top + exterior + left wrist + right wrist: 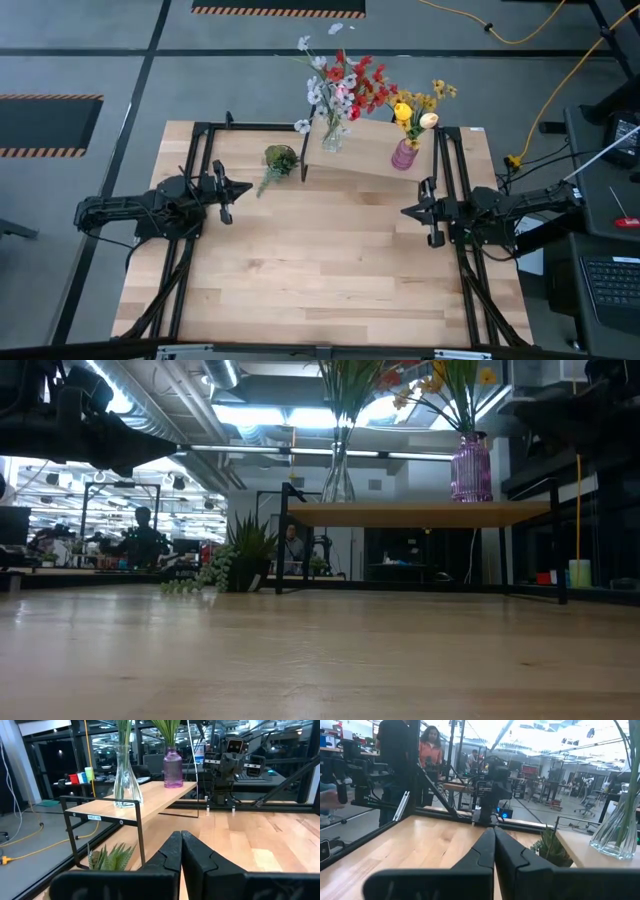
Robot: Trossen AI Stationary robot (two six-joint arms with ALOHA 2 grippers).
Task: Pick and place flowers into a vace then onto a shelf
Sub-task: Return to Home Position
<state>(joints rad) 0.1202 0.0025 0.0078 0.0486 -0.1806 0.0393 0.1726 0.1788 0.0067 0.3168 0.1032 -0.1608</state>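
The flowers stand in two vases on the shelf (pixel 365 152) at the table's far side. Red and white blossoms (pixel 345 85) rise from a clear glass vase (pixel 332 137); yellow ones (pixel 415 105) from a purple vase (pixel 403 155). Both vases rest by their bases on the board, as the low view shows for the clear vase (pixel 337 475) and the purple vase (pixel 470 468). My left gripper (pixel 238 188) hovers shut over the table's left part, my right gripper (pixel 407 212) shut over its right part, both away from the shelf. In the wrist views the left gripper (pixel 181 847) and the right gripper (pixel 494 842) hold nothing.
A short all-green leafy bunch (pixel 279 160) sits on the table just left of the shelf's black legs (pixel 140 835). Black frame rails (pixel 195 150) run along both table sides. Bare wood (pixel 320 260) spreads between the arms. People stand beyond the table (pixel 430 750).
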